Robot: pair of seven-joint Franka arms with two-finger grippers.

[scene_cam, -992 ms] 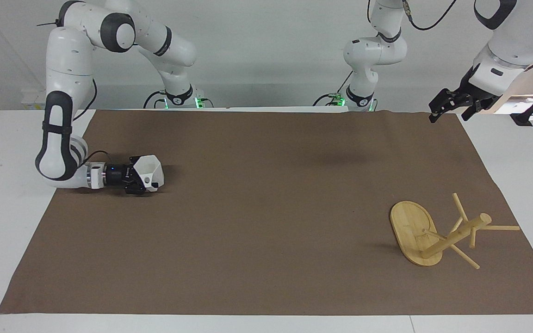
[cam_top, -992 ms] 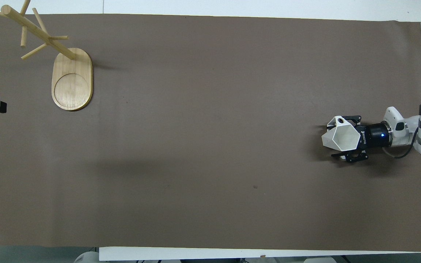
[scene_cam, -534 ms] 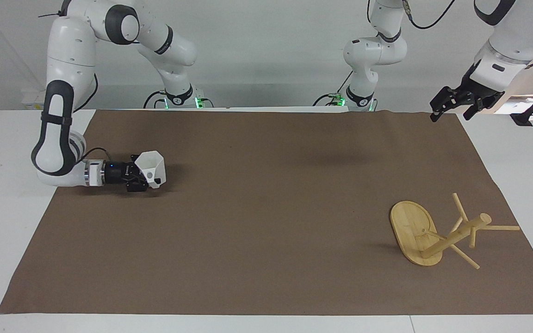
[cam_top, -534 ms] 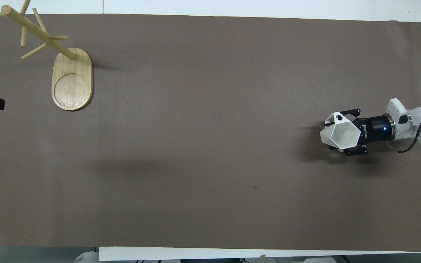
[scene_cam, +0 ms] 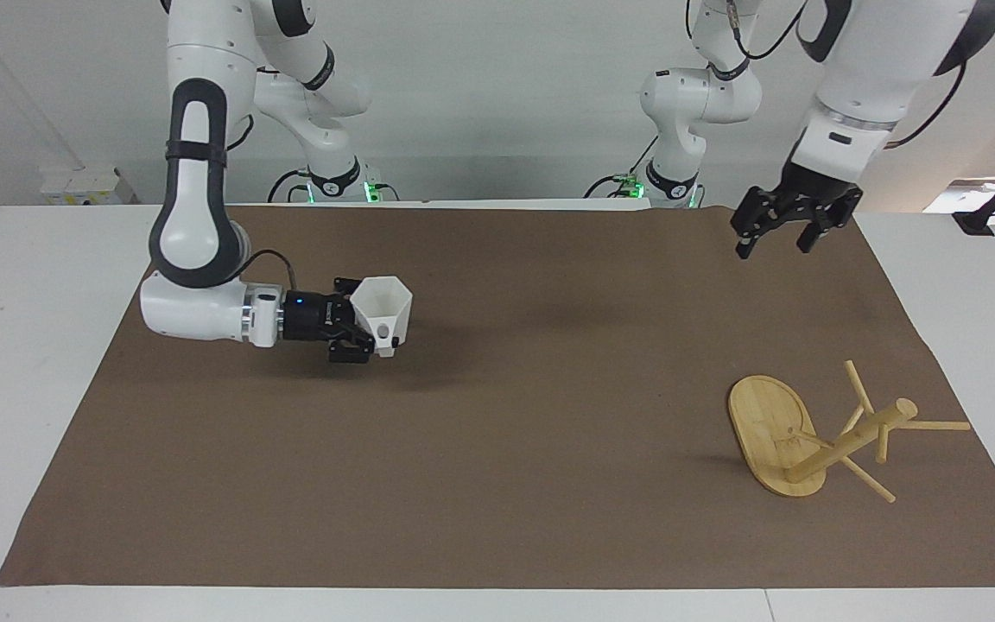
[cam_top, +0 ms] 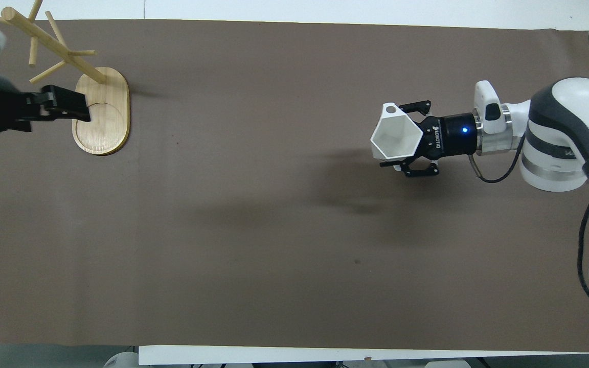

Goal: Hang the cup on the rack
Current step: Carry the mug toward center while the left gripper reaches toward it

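Right gripper (scene_cam: 374,333): closed around the white cup, reaching out sideways, well above the brown mat at the right arm's end of the table.
Cup (scene_cam: 383,313): held up off the mat, mouth open to the top, likely kept level for an easy carry.
Cup shape: flat angled sides, wide rim, thin bottom, hard and smooth to look at.
Cup handle: blocky, with a round hole, pointing away from the robots; hole probably meant to slip over a peg.
Left gripper (scene_cam: 780,226): fingers spread wide, holding nothing, hanging in the air over the mat at the left arm's end.
Left gripper's job: maybe getting ready to hold the rack steady or take the cup; only a guess.
Rack (scene_cam: 817,436): light bamboo, on the mat at the left arm's end, farther from the robots than the cup's spot, well apart from the cup.
Rack shape: flat oval base, one round post at one end of the base, thin pegs sticking out all around.
Mat (scene_cam: 497,484): brown, flat, dull like paper, covering most of the table.
Task so far: cup picked up, not yet on a peg, long way to go across the mat.
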